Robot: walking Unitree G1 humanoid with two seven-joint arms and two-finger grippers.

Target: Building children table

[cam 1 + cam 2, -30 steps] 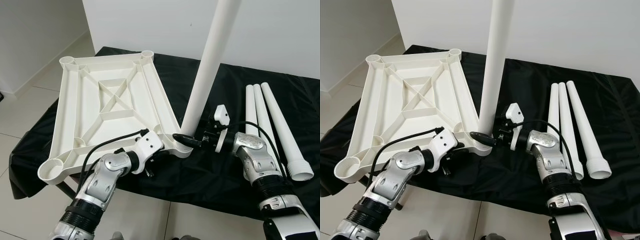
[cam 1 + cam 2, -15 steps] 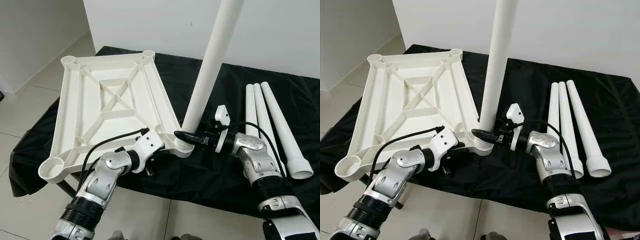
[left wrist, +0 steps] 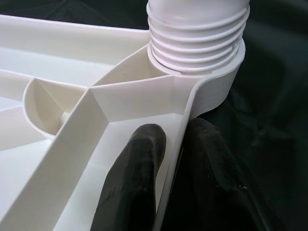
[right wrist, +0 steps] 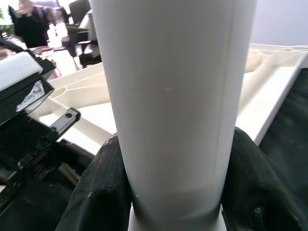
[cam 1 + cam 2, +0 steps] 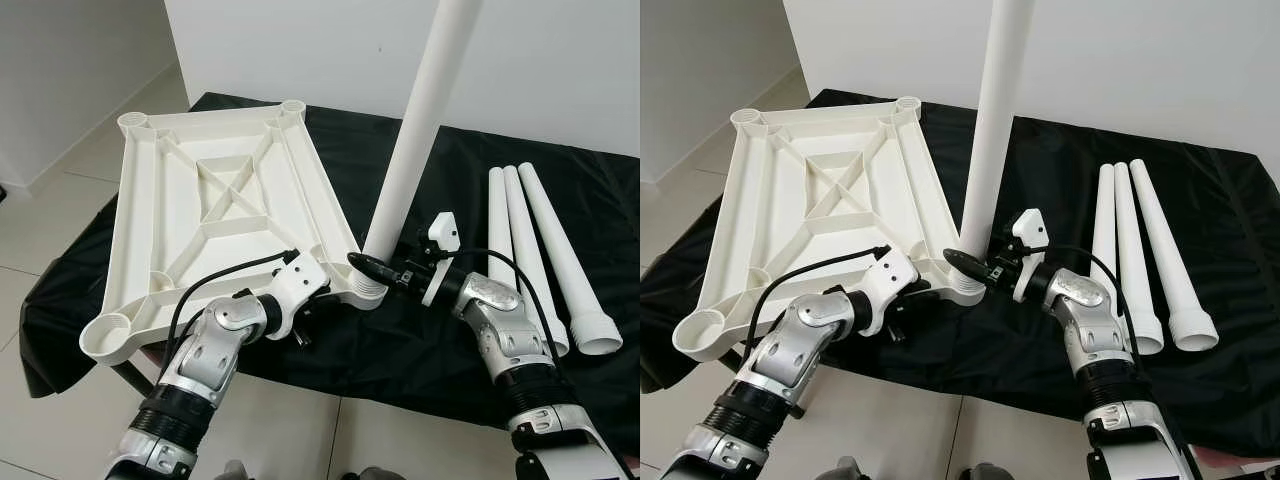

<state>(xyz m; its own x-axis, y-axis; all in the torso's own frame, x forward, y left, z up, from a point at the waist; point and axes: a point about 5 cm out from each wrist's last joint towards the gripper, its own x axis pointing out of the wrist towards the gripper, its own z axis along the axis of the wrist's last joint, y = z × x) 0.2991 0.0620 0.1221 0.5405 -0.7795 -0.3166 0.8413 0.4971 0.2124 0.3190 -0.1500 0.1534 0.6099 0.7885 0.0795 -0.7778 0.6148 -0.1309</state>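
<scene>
Centre frame: right gripper [image 5: 372, 268] clamps upright white plastic tube leg [image 5: 418, 130] in socket; left gripper [image 3: 166, 159] pinches upturned white ribbed tabletop [image 5: 215, 205] rim; three white legs [image 5: 540, 250] right, unfitted.

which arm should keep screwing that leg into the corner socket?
Right. The right gripper is clamped around the upright leg just above its threads, while the left gripper pinches the tabletop rim, bracing it.

Head cameras look down; wrist cameras closely share the leg [image 3: 197, 33].
</scene>
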